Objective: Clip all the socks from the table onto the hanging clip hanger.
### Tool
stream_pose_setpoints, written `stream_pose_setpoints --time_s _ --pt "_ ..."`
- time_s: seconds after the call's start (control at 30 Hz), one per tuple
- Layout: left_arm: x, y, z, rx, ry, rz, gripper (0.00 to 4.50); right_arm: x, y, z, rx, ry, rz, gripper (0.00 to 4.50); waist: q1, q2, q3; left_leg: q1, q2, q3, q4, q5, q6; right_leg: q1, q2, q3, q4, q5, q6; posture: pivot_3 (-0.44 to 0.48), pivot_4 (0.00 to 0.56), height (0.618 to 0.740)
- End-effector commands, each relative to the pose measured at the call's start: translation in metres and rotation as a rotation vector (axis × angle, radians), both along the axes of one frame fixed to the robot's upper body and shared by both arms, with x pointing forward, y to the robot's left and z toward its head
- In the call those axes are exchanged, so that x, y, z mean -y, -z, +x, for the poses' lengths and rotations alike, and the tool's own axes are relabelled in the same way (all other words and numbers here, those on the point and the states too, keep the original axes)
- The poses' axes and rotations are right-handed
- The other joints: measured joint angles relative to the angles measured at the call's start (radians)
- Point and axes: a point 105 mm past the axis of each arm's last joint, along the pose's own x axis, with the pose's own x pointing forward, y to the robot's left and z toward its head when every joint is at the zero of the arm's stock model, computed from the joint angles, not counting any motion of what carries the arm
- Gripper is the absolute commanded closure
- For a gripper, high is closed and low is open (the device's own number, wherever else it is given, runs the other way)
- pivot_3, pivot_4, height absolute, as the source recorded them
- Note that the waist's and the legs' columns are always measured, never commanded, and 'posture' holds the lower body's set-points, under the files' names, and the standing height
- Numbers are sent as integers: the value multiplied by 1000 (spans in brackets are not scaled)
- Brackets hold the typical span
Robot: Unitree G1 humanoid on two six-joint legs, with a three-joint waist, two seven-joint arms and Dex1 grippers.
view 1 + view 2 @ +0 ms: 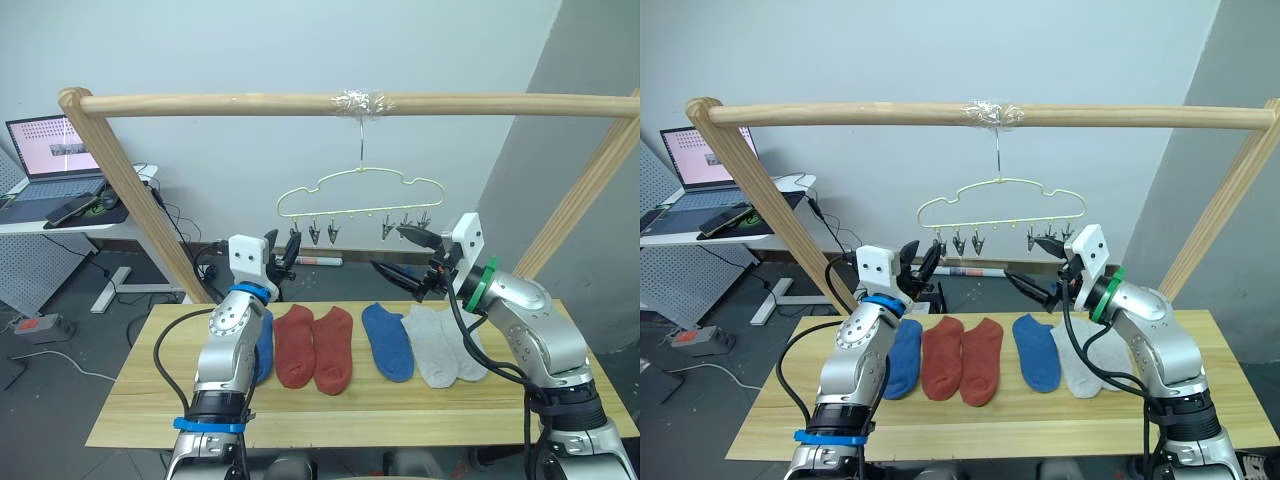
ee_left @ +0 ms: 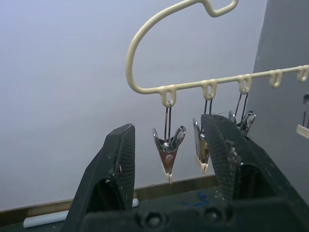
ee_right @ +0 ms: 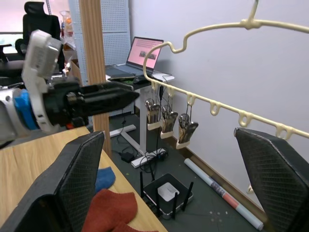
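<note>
Six socks lie in a row on the long plank table point(image 1: 120, 420), none clipped yet: a blue sock point(image 1: 904, 358) partly behind the left arm, two rust-red socks point(image 1: 315, 346), another blue sock point(image 1: 388, 341) and two light grey socks point(image 1: 445, 345). Above them the round wooden pole frame point(image 1: 220, 102) carries the clip hanger point(image 1: 358, 192), taped at its hook, its clips hanging bare. Both arms are raised toward the hanger rather than the table, so I judge the task barely begun; the next move calls for moving the left gripper on to the end clip and closing on it. Left gripper point(image 2: 170, 164) is part open and holds nothing, with a metal clip point(image 2: 168, 153) dangling between its fingers in the wrist view, an alignment the head views do not show. Right gripper point(image 3: 176, 186) gapes wide, holding nothing.
</note>
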Motion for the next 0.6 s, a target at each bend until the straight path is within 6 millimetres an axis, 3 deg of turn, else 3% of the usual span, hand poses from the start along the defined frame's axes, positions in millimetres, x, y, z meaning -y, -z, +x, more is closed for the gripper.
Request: stream_pose_setpoints --time_s 0.03,0.6 --pt "5 -14 6 67 -1 -2 2122 -5 -22 -5 60 -26 33 0 0 0 0 0 0 0 0 0 0 0 0 0 0 0 0 -116 0 740" --pt "3 -10 25 81 -41 30 2122 4 -24 -7 28 28 60 0 -23 0 0 0 0 0 0 0 0 0 0 0 0 0 1 -138 4 740"
